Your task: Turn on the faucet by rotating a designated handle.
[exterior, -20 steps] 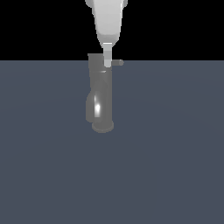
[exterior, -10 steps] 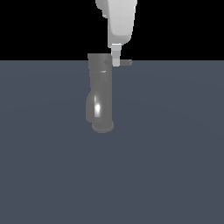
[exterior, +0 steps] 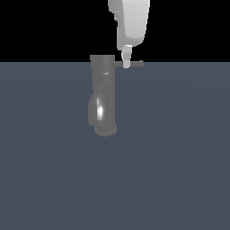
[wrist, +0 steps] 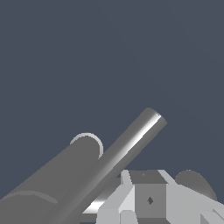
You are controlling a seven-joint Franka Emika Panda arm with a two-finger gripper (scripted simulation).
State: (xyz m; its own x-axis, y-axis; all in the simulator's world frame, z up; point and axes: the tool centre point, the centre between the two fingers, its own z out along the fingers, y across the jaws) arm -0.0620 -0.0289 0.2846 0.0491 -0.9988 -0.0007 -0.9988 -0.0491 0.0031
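Observation:
The faucet (exterior: 102, 96) is a glossy grey upright column on a round base, with a spout bulge low on the exterior view's left. Its handle (exterior: 136, 64), a thin grey bar, sticks out from the column's top toward the exterior view's right. My white gripper (exterior: 126, 63) comes down from above with its narrow fingertips touching the bar about midway along it. The fingers look pressed together with nothing held between them. In the wrist view the gripper (wrist: 148, 203) sits beside the faucet's shiny cylinder (wrist: 131, 140). The handle is the thinner grey rod running diagonally past the gripper there.
The faucet stands on a flat dark blue-grey floor (exterior: 170, 170) that stretches to all sides. Black background lies beyond its far edge. No other objects show.
My gripper has moved toward the exterior view's right, from over the column's top to the bar's middle. The handle now reaches further out to that side.

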